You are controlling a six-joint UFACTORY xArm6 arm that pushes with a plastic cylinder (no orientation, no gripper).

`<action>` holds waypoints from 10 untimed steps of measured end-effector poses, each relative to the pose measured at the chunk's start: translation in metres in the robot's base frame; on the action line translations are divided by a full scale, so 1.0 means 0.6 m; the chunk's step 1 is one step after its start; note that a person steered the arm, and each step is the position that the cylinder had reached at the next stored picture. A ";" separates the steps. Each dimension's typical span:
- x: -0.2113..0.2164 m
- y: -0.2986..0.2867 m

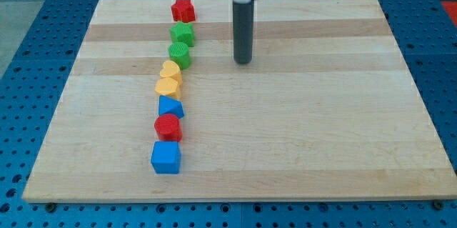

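**A:** Where is my tip (pixel 243 61)?

**B:** On the wooden board (pixel 321 149), level with the green round block (pixel 179 55) and well to that block's right in the view. It touches nothing, and that green round block is the nearest block to it.

**A:** Is the end effector holding anything?

**B:** It cannot grasp: it is a plain dark rod standing upright, with nothing to open or clench, and nothing is carried or pressed against it.

**A:** What lies around the green round block?

**B:** It belongs to one crooked column of eight blocks.
- Just above it, toward the view's top, is a green star (pixel 181 33), touching it or nearly so.
- Above that, a little apart, is a red star (pixel 183 9), close to the board's top edge.
- Just below the green round block is a yellow heart (pixel 170 69).
- Next down is a second yellow block (pixel 168 86), pressed against the heart; I cannot make out its shape for sure.
- Further down come a blue triangle (pixel 171 106), a red round block (pixel 168 126) and a blue cube (pixel 166 157), which is the farthest from the green round block.

**A:** And beyond the board?

**B:** A blue perforated worktop (pixel 21 78) shows on all sides of it.
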State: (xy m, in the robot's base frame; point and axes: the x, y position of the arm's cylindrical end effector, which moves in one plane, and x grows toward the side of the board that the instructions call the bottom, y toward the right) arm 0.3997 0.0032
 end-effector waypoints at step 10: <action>0.292 -0.247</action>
State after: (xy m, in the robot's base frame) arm 0.5750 -0.1450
